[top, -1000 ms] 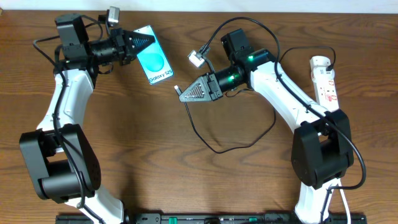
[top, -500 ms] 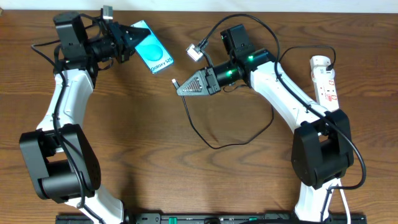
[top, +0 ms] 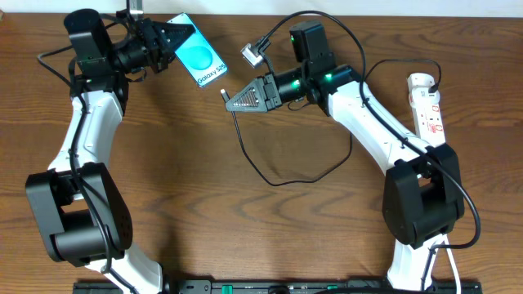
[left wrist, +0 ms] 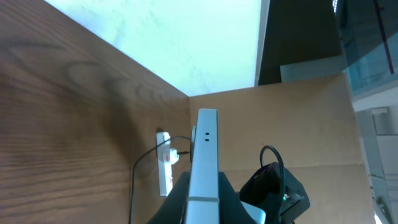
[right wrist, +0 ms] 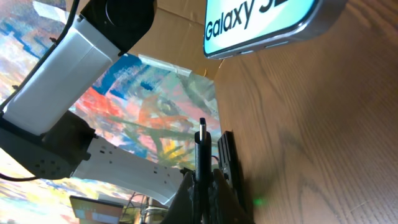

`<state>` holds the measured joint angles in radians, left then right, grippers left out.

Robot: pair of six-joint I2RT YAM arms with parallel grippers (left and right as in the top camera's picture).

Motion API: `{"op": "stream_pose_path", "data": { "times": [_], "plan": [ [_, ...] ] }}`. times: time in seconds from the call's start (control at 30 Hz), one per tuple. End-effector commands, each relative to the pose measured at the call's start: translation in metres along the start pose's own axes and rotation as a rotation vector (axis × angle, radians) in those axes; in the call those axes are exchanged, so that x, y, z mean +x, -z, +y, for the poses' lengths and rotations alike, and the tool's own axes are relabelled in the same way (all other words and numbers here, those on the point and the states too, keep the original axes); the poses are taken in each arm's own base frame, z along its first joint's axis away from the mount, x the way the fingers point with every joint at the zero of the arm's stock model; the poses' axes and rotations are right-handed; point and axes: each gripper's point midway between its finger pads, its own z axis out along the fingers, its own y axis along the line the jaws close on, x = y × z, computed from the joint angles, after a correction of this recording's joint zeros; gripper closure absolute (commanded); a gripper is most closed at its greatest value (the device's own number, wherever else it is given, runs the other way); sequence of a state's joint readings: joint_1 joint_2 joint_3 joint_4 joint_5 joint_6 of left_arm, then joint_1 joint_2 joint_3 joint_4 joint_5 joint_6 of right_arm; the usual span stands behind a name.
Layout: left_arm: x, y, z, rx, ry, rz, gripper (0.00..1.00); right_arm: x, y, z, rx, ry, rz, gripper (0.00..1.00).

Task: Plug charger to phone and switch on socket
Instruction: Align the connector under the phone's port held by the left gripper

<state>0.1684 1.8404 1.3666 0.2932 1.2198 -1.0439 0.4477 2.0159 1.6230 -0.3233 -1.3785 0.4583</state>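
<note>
My left gripper (top: 181, 37) is shut on the top end of the phone (top: 201, 63) and holds it tilted above the table at the back left; its cyan screen faces up. In the left wrist view the phone (left wrist: 205, 155) shows edge-on between my fingers. My right gripper (top: 232, 101) is shut on the charger (top: 278, 181) plug, whose tip (top: 226, 91) points at the phone's lower end, a short gap away. In the right wrist view the plug (right wrist: 202, 152) stands upright below the phone (right wrist: 261, 22). The socket (top: 426, 104) lies at the far right.
The black cable loops across the table's middle and runs up under my right arm to the socket. A small white camera is mounted at my right wrist. The socket (left wrist: 163, 163) also shows in the left wrist view.
My left gripper has lifted the phone up and toward the back. My right gripper has moved up and left with the plug, following the phone's lower end.
</note>
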Motion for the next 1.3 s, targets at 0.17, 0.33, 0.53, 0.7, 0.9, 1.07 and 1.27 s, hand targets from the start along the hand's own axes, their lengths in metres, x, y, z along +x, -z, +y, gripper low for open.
{"op": "stream_pose_path", "data": {
  "times": [0.17, 0.33, 0.53, 0.7, 0.9, 1.07, 1.27],
  "plan": [
    [0.013, 0.003, -0.015, 0.053, -0.016, 0.085, 0.93, 0.002, -0.01, 0.006, -0.016, 0.017, 0.019, 0.99],
    [0.017, 0.003, -0.017, 0.065, -0.015, 0.111, 0.93, 0.002, -0.011, 0.007, -0.016, 0.023, 0.019, 0.98],
    [0.017, 0.003, -0.017, 0.065, -0.015, 0.111, 0.93, 0.003, -0.016, 0.009, -0.021, 0.043, 0.027, 0.99],
    [0.018, 0.003, -0.018, 0.068, -0.015, 0.117, 0.93, 0.003, -0.018, 0.008, -0.012, 0.042, 0.026, 0.98],
    [0.021, 0.004, -0.019, 0.077, -0.017, 0.135, 0.93, 0.003, -0.018, 0.007, -0.008, 0.042, 0.023, 0.98],
    [0.024, 0.005, -0.024, 0.096, -0.046, 0.154, 0.93, 0.003, -0.019, 0.007, -0.008, 0.043, 0.024, 0.98],
    [0.025, 0.005, -0.025, 0.102, -0.052, 0.163, 0.93, 0.003, -0.018, 0.007, -0.005, 0.043, 0.022, 0.98]
  ]
}}
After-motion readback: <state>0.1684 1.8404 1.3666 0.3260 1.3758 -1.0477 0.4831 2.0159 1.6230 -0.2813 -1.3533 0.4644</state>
